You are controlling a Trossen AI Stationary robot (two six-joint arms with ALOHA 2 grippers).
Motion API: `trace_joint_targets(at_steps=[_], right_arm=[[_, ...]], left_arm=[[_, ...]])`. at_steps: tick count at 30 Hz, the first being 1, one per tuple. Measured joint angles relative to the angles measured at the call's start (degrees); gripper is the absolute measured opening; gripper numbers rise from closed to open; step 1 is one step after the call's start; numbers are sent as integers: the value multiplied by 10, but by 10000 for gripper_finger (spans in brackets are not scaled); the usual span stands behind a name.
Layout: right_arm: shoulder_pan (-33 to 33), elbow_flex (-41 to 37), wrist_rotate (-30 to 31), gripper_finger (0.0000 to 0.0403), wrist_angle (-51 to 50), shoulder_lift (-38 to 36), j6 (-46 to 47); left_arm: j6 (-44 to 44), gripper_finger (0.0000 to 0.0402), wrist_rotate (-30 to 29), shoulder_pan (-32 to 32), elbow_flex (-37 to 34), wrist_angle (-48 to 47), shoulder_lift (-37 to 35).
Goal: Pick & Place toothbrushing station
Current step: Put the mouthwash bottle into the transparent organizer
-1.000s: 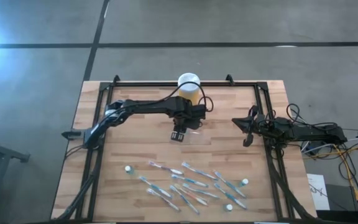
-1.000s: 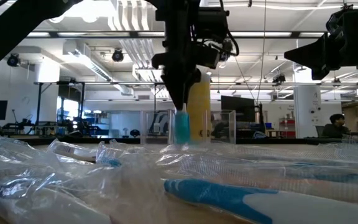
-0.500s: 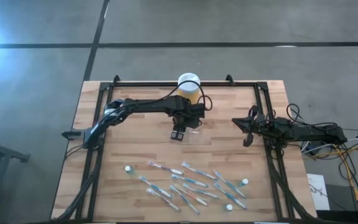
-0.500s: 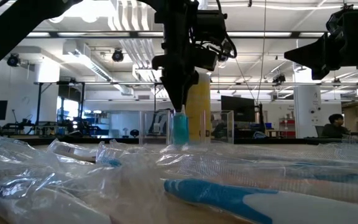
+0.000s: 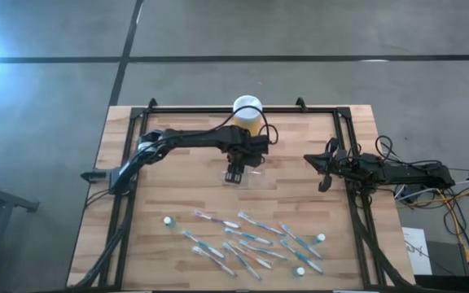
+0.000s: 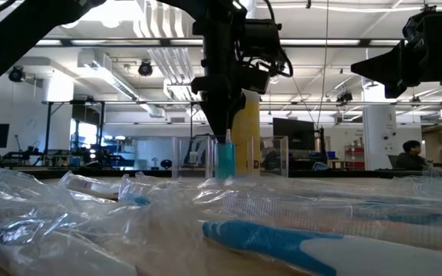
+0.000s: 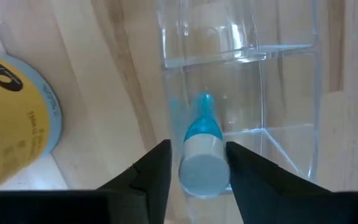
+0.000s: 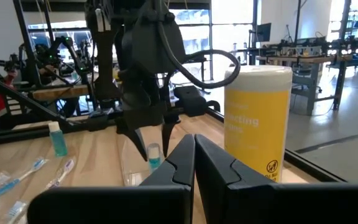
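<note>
The toothbrushing station, a see-through plastic holder (image 5: 256, 176) (image 7: 260, 81) (image 6: 276, 157), stands mid-table, just in front of a yellow jar. A small blue tube with a white cap (image 7: 202, 168) (image 8: 153, 155) (image 6: 225, 159) stands cap up inside one of its compartments. My left gripper (image 5: 234, 175) (image 7: 197, 148) (image 8: 152, 140) points down over the holder. It is open, one finger on each side of the tube's cap and a narrow gap showing. My right gripper (image 5: 325, 181) (image 8: 194, 140) waits shut at the table's right side, level and holding nothing.
The yellow jar with a white lid (image 5: 247, 114) (image 8: 257, 118) stands at the far edge behind the holder. Several wrapped toothbrushes (image 5: 251, 240) and small white-capped tubes (image 5: 168, 220) (image 5: 321, 238) lie along the near side. A black frame (image 5: 218, 107) rims the table.
My left gripper has stayed over the holder and spread its fingers off the blue tube. The tube stays upright in its compartment.
</note>
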Motion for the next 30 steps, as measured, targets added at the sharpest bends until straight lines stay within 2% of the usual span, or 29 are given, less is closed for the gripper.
trace_joint_targets(at_steps=[17,24,30], right_arm=[[0,0,0,8,-5,0,-18],[0,0,0,8,-5,0,-62],[0,0,0,8,-5,0,-87]], left_arm=[[-22,163,3,-1,20,-28,-8],[-17,163,-5,-3,74,-64,-32],[-34,163,-24,-10,148,-141,-83]])
